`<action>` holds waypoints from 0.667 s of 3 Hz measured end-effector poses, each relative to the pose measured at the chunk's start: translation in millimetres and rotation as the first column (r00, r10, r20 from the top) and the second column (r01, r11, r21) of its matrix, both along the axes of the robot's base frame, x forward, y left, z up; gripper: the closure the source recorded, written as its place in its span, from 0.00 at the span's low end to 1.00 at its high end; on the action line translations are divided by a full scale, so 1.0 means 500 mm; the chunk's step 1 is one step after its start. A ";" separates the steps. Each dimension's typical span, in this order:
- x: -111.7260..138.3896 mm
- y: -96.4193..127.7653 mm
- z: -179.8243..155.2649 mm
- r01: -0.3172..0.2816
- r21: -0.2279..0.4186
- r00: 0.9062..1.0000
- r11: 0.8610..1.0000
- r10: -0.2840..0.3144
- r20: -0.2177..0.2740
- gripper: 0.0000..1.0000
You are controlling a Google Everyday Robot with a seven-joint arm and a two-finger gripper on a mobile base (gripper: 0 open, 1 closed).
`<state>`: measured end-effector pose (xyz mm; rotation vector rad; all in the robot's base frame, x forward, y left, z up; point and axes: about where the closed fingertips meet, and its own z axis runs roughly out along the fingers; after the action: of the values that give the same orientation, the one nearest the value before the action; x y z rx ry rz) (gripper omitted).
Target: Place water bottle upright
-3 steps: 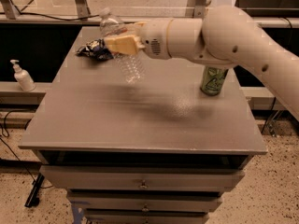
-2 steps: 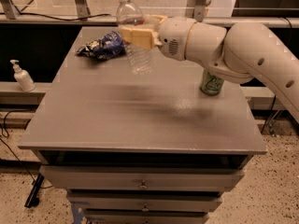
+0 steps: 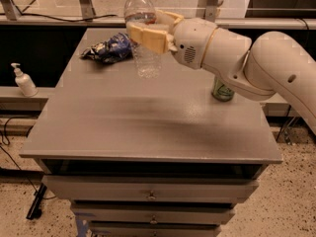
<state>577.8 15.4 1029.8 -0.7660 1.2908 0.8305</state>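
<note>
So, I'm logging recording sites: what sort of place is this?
Probably a lab or workshop: a grey drawer cabinet, a speckled floor with cables, a pump dispenser. The gripper holds the water bottle above the cabinet's back.

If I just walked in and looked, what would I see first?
A big white robot arm reaches in from the right, its gripper clamped around a small clear ribbed plastic water bottle, held upright over the back of the grey table. A crumpled blue snack bag lies just left of it, and a green soda can peeks from behind the arm.
</note>
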 end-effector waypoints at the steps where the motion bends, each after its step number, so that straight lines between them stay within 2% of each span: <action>1: -0.012 0.013 -0.023 -0.016 -0.047 1.000 0.999 0.016 0.000 1.00; 2: -0.014 0.016 -0.061 -0.022 -0.067 1.000 0.998 0.022 0.001 1.00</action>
<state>571.1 23.4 999.4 -0.8349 1.3157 0.8071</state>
